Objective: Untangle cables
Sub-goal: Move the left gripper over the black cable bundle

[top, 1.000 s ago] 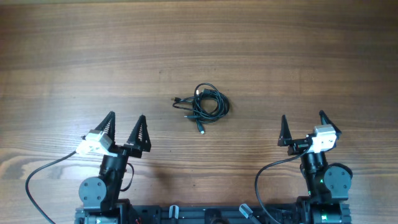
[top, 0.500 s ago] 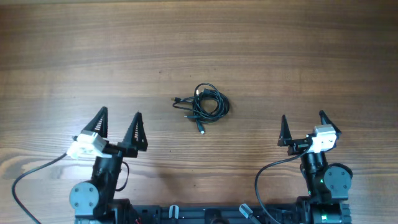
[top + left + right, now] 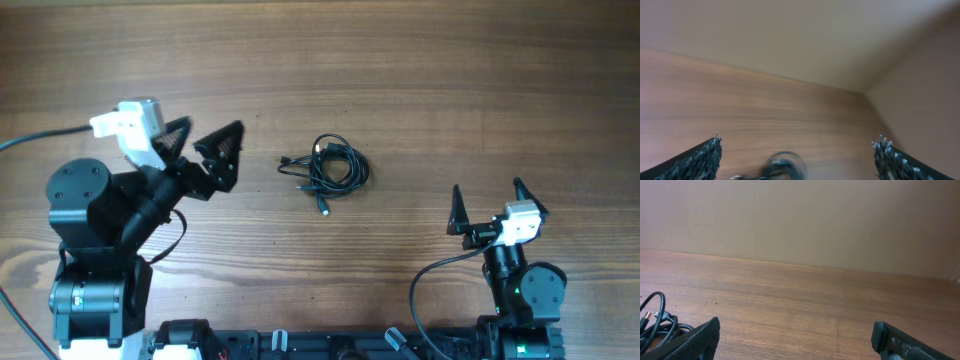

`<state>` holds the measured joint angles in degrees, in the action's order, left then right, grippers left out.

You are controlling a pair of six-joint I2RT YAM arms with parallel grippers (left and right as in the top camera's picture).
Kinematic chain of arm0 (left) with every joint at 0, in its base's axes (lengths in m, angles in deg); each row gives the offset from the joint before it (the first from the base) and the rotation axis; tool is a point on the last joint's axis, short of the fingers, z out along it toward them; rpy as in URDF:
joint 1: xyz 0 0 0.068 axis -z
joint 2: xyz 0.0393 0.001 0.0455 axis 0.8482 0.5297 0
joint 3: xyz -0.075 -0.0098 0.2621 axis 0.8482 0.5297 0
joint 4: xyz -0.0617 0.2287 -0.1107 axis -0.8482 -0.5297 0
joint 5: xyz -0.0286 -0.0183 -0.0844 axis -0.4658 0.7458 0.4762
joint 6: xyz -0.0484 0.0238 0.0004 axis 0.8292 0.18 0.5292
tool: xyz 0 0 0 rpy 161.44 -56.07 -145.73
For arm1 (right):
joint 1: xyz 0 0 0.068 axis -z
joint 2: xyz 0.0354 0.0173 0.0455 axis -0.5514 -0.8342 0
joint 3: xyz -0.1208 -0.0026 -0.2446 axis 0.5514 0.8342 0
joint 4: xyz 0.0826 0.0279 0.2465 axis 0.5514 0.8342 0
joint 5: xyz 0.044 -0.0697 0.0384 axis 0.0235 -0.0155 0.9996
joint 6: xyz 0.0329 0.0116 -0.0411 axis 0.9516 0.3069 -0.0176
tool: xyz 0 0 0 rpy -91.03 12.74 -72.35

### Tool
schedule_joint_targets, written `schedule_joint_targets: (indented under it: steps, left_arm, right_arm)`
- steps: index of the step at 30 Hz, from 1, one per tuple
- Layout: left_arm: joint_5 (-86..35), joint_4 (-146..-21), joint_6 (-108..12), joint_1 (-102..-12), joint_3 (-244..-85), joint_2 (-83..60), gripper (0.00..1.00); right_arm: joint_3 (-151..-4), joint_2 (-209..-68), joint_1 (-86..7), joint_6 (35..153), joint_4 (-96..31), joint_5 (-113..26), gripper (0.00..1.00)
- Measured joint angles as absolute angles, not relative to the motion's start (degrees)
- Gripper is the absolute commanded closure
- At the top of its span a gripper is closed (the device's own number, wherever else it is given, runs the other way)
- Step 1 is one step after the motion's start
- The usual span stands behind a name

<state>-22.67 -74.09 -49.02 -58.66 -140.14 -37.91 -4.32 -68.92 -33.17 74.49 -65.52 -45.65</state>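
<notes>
L wrist view is motion-blurred: cables (image 3: 782, 167) are a dark smear, cut off at the bottom edge. R wrist view catches only part of the coil (image 3: 657, 322). Cables (image 3: 326, 170) lie mid-table (image 3: 450, 80), untouched. Left gripper (image 3: 214, 124) and right gripper (image 3: 487, 186) are both spread wide, empty. Vs 0.5 s ago: left gripper has swung fwd toward the cables; right gripper hasn't moved.

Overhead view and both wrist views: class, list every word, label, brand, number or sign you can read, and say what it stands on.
None: no readable text, number or sign appears in any view.
The cables and the wooden table show no lettering.
The left wrist view is blurred, so nothing could be read there anyway.
</notes>
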Motion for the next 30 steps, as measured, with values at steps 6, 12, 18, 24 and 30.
schedule_joint_targets:
  steps: [6,12,18,24,30]
  left_arm:
    - [-14.5,-73.07,-48.24,-58.66,-140.25,-37.61,0.0]
    - [-15.4,-82.6,-47.36,-58.66,-146.44,-31.75,0.0]
    - [-25.14,-106.25,-51.23,-55.03,-162.61,-16.75,0.0]
    - [-29.78,-107.62,-52.48,-48.67,-163.42,-8.78,0.0]
    - [-30.85,-109.98,-52.69,-46.57,-163.44,-5.39,0.0]
  right_arm:
    - [-4.32,-68.92,-33.17,74.49,-65.52,-45.68,0.0]
    - [-4.32,-68.92,-33.17,74.51,-65.52,-45.65,0.0]
    - [-4.32,-68.92,-33.17,74.46,-65.5,-45.65,0.0]
    - [-4.32,-68.92,-33.17,74.33,-65.5,-45.65,0.0]
    - [-4.32,-68.92,-33.17,74.33,-65.5,-45.65,0.0]
